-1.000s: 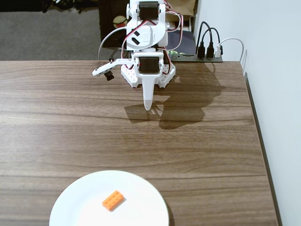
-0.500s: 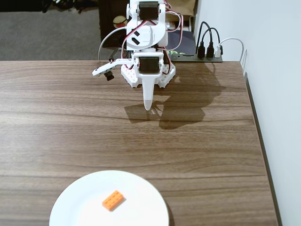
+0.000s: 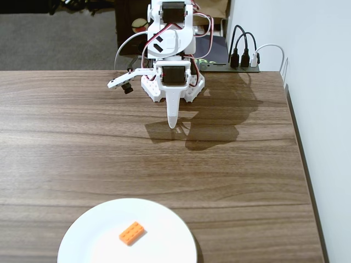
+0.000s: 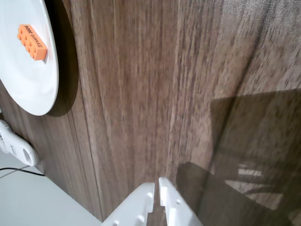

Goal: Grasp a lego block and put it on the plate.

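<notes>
White fingers [image 4: 156,187] sit nearly together and hold nothing, folded back near the arm's base. Below spreads the wooden tabletop [image 3: 82,137]; on it rests the plate [image 3: 88,235], which carries the lego block [image 3: 131,233]. Placing looks done, so the next move calls only for resting clear.

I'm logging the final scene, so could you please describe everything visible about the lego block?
The block is a small bright orange plastic 2x4 brick, studs up, apparently intact. It lies flat near the middle of the white plate, set diagonally in the fixed view, and touches only the plate. The wrist view shows dark lettering along one long side, too small to read. The tool is far away, near the arm's base, with nothing in it.
</notes>
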